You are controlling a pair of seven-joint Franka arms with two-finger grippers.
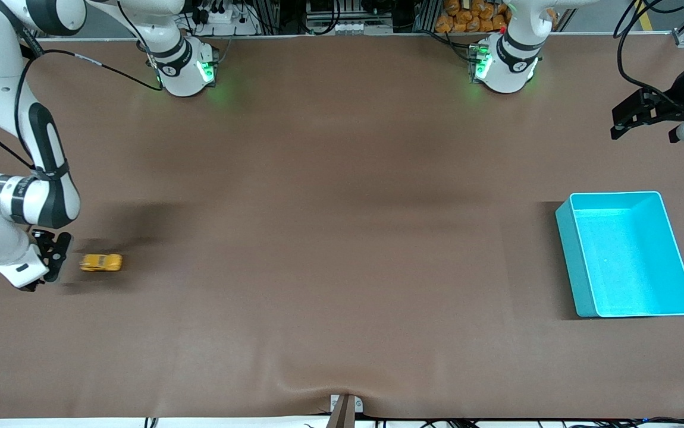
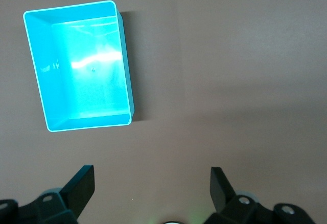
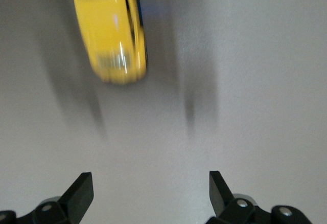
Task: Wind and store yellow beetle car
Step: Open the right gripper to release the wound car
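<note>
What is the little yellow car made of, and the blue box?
The tiny glossy yellow beetle car looks like painted metal or hard plastic; bright glints show on its shiny body. The turquoise rectangular bin looks like smooth moulded plastic, with thin walls and light reflecting off its floor.

One yellow beetle car [image 1: 101, 262], one turquoise bin [image 1: 627, 254]

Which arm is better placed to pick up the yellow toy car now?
The right arm. Its open tool is just beside the car, which is free on the table. The left tool, open, waits above the table's other end, near the blue bin.
</note>
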